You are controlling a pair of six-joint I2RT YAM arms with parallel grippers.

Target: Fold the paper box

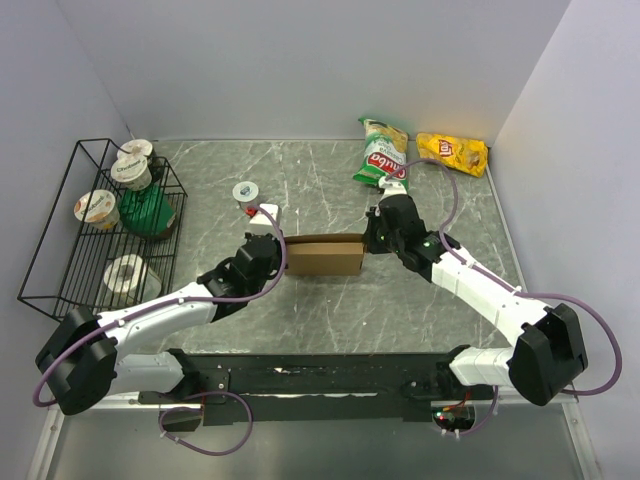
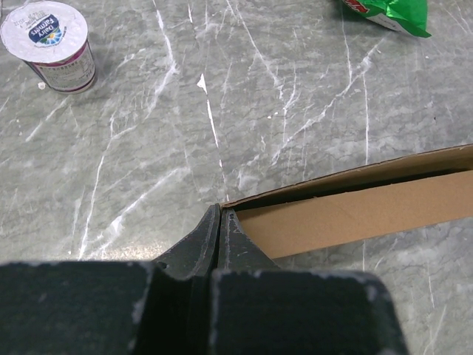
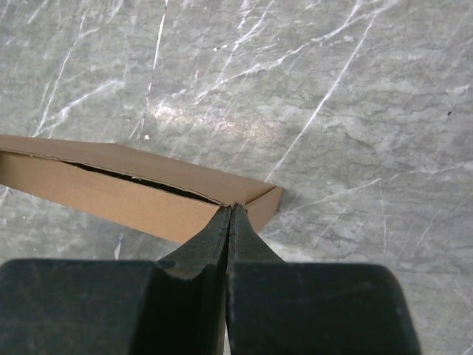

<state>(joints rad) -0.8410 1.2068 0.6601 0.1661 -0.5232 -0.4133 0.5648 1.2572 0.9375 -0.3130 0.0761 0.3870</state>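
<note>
The paper box [image 1: 325, 257] is a plain brown cardboard box held up over the middle of the table, its top flap down with a thin dark gap under it. My left gripper [image 1: 281, 246] is at its left end. In the left wrist view the gripper [image 2: 221, 211] is shut, tips touching the box's [image 2: 355, 214] near corner, with no cardboard visible between the fingers. My right gripper [image 1: 370, 238] is at the box's right end. The right wrist view shows that gripper [image 3: 231, 209] shut too, tips against the box's [image 3: 111, 194] top edge near its right corner.
A black wire rack [image 1: 60, 250] at the left holds several yogurt cups and a green bag. One yogurt cup [image 1: 245, 191] [image 2: 50, 44] stands alone behind the left gripper. A green snack bag [image 1: 380, 155] [image 2: 392, 11] and a yellow one [image 1: 453, 152] lie at the back right.
</note>
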